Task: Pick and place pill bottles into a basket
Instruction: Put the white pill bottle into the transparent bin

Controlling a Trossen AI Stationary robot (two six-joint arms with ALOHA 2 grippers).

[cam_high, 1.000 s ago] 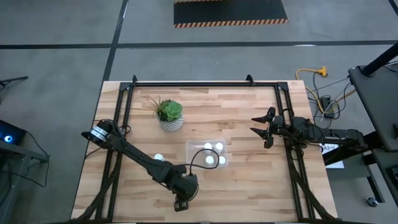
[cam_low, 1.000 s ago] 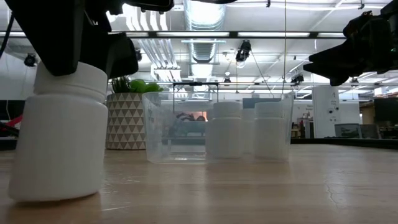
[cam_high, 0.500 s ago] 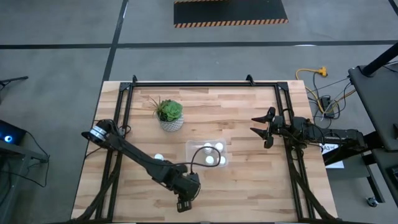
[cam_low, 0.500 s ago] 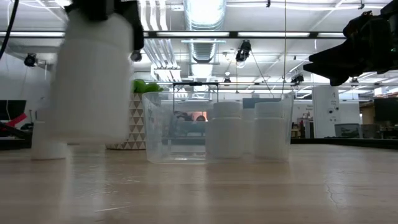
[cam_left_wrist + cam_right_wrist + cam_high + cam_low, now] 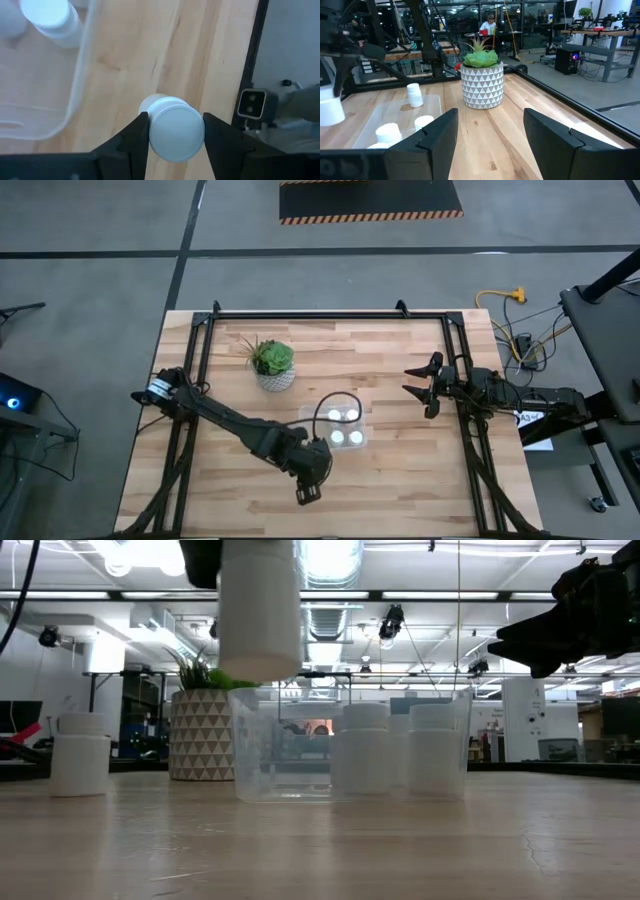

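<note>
Left claw: the left claw (image 5: 172,131) is clamped on a pill bottle (image 5: 176,129), one finger on each side just under the cap, holding it clear of the table (image 5: 400,360) beside the basket's near edge.
Carried bottle: in the low view the held pill bottle (image 5: 259,610) hangs upright, its base above the basket rim and over the basket's left end.
Basket: the clear basket (image 5: 307,416) sits mid-table, right of and nearer than the potted plant (image 5: 272,363); four white caps show inside it from above.
Loose bottle: one pill bottle (image 5: 255,433) stands on the table to the left of the basket, under the left arm's reach.
Right claw: the right claw (image 5: 418,381) is half open and empty, parked over the right side of the table, well apart from the basket.
Step, as I read it: carrying the bottle across to release it in the basket.
Risk, wall: a low pass could clip the near wall and shove the light basket.
Risk, crowding: a drop onto the standing bottles could topple them or bounce the new one out.
Risk, release: letting go early would put it on the table outside.
</note>
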